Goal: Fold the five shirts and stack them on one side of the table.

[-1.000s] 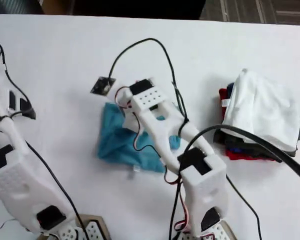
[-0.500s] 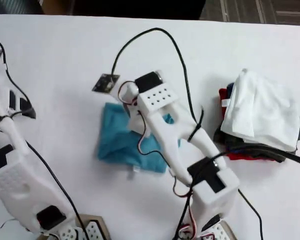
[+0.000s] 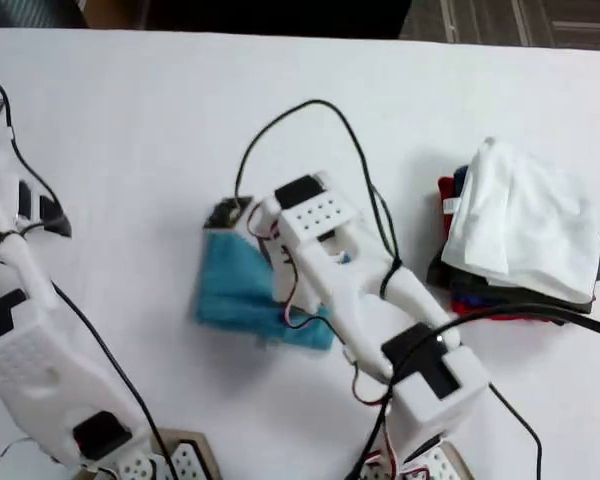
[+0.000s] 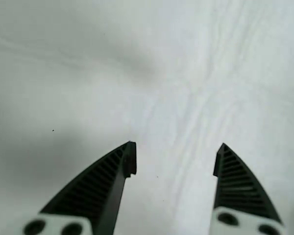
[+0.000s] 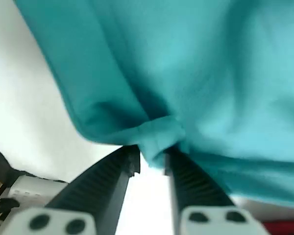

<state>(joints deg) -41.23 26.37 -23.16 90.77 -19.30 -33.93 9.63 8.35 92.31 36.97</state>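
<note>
A crumpled teal shirt (image 3: 230,292) lies mid-table. My right arm (image 3: 360,290) stretches over it, and the right gripper (image 3: 226,214) sits at the shirt's far left corner. In the right wrist view the right gripper (image 5: 152,159) is shut on a small fold of the teal shirt (image 5: 196,73). A stack of folded shirts (image 3: 520,225) rests at the right, white on top with dark and red ones (image 3: 480,310) beneath. Over bare white table, my left gripper (image 4: 175,159) is open and holds nothing. The left arm (image 3: 25,340) stands at the table's left edge.
Black cables (image 3: 350,150) loop above the right arm and one crosses in front of the stack (image 3: 540,312). The white table (image 3: 130,120) stretches bare across the far side and left of the teal shirt.
The right arm has drawn back toward the near side. Its gripper tip went from bare table beyond the shirt to the teal shirt's far corner. The left arm has kept still.
</note>
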